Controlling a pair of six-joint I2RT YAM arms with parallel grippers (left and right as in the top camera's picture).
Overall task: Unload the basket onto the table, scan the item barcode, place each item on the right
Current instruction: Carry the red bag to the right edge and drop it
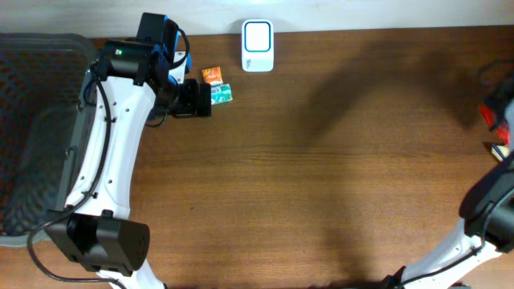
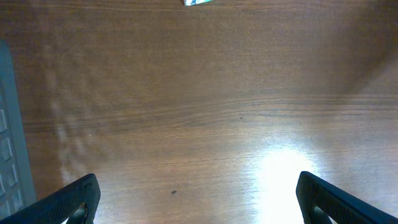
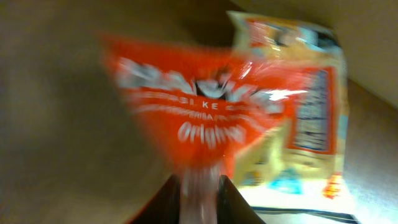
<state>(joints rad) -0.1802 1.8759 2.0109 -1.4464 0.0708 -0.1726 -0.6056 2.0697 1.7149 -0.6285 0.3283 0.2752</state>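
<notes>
A wooden table (image 1: 337,160) is seen from above, with a white robot arm on each side.

The left arm (image 1: 104,160) reaches toward the far left part of the table. Its left claw (image 1: 193,98) is released, and in the left wrist view the two dark fingers (image 2: 78,198) stand wide apart over bare wood with nothing between them. Just beside this claw lie two small sachets, an orange sachet (image 1: 212,75) and a green sachet (image 1: 222,94), close together on the table. A dark mesh basket (image 1: 32,120) sits at the left edge of the table.

A white scanner (image 1: 258,46), a rounded box with a blue-rimmed window, lies flat at the far edge of the table, near the two sachets and to their right.

The right arm (image 1: 482,225) rises from the near right corner, and only part of it is in the overhead view. The right claw (image 3: 199,186) is opening to let go of a snack packet (image 3: 205,112), its lower edge still between the two fingers. The packet is red-orange with white lettering, in front of a separate yellow packet. It is badly blurred, so no barcode can be made out. From above, a scrap of red shows at the right edge of the table, well apart from the scanner.
</notes>
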